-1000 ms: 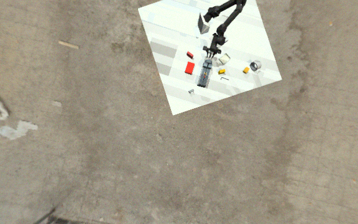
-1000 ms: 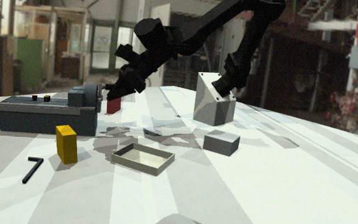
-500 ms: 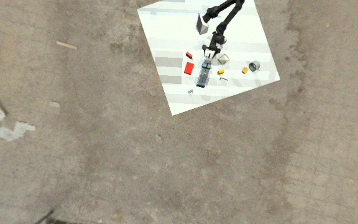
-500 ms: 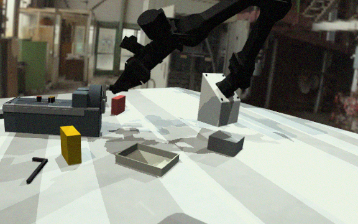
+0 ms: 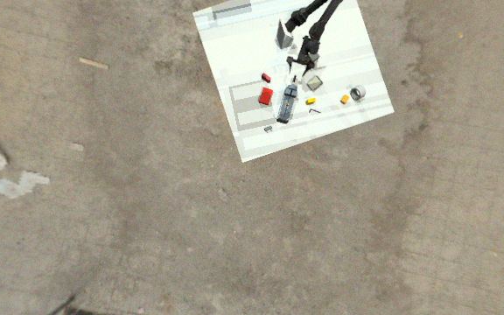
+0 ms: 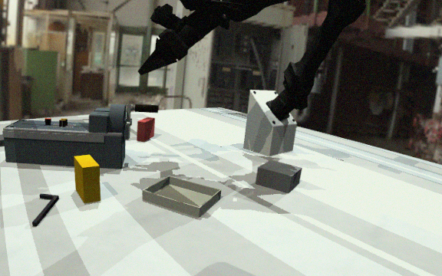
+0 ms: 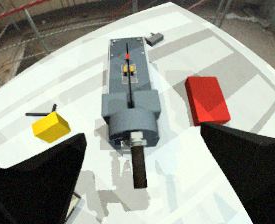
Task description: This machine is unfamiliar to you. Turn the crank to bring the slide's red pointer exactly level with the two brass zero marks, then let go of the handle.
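Note:
The grey slide machine (image 5: 286, 109) (image 6: 52, 147) (image 7: 131, 106) lies on the white table (image 5: 252, 48). Its dark crank handle (image 5: 294, 79) (image 6: 146, 108) (image 7: 138, 168) sticks out of the round hub end. On top, the red pointer (image 6: 47, 121) (image 7: 127, 47) shows a little farther from the crank than a brass mark (image 6: 63, 123) (image 7: 127, 70). I cannot tell whether they are exactly level. My gripper (image 5: 297, 66) (image 6: 156, 42) (image 7: 144, 133) is open and empty. It hangs above and behind the handle, clear of it, with its fingers spread to both sides in the wrist view.
Around the machine lie a red block (image 5: 266, 95) (image 6: 145, 129) (image 7: 208, 99), a yellow block (image 5: 311, 101) (image 6: 87, 178) (image 7: 51, 127), a shallow grey tray (image 5: 314, 82) (image 6: 181, 195), a grey block (image 6: 278, 175), a black hex key (image 5: 314, 110) (image 6: 44, 208) and a ring (image 5: 358, 92). The arm's wedge base (image 6: 268, 124) stands behind.

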